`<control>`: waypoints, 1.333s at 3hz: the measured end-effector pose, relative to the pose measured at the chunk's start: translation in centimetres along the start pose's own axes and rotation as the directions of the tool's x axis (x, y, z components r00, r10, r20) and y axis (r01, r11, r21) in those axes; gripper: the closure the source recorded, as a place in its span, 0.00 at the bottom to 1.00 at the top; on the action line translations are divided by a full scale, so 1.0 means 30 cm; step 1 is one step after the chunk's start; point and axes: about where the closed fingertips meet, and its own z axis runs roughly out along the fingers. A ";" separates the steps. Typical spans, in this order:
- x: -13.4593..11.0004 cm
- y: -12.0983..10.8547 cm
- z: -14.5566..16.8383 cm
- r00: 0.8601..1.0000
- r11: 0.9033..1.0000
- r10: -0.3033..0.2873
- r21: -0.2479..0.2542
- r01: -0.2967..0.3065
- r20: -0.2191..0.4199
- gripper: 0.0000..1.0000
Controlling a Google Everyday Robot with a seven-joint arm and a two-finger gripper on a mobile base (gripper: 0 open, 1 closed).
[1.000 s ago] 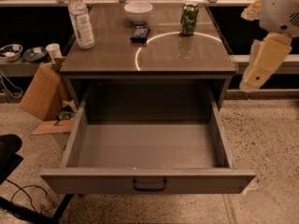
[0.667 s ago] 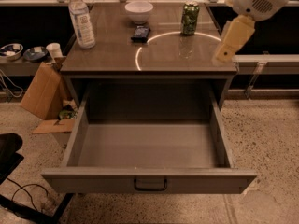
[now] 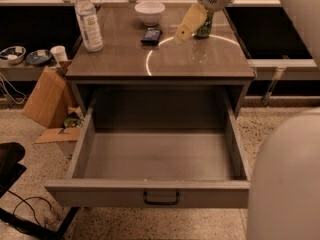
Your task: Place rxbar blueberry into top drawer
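Observation:
The rxbar blueberry (image 3: 151,35) lies flat on the counter top, a dark bar just in front of the white bowl. The top drawer (image 3: 155,156) is pulled fully out below the counter, its grey inside bare, its dark handle (image 3: 161,198) centred on the front. My gripper (image 3: 184,28) hangs over the counter to the right of the bar, its pale yellow fingers pointing down and left, partly in front of the green can (image 3: 203,28). It is above and apart from the bar.
A clear water bottle (image 3: 87,20) stands at the counter's left side. A white bowl (image 3: 150,12) sits at the back centre. A brown cardboard box (image 3: 44,96) and clutter lie on the floor to the left. My own pale body (image 3: 287,184) fills the lower right.
My arm has swung left from the right side to over the counter, now in front of the green can and nearer the bar. The bar and drawer have not moved.

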 end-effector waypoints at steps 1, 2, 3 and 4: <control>-0.026 -0.008 0.028 0.999 0.999 0.049 -0.001 -0.049 0.006 0.00; -0.025 -0.008 0.029 0.999 0.999 0.045 -0.002 -0.045 0.005 0.00; -0.045 -0.018 0.128 0.993 0.993 0.117 -0.010 -0.117 0.028 0.00; -0.118 -0.028 0.268 0.982 0.984 0.175 -0.040 -0.173 0.064 0.00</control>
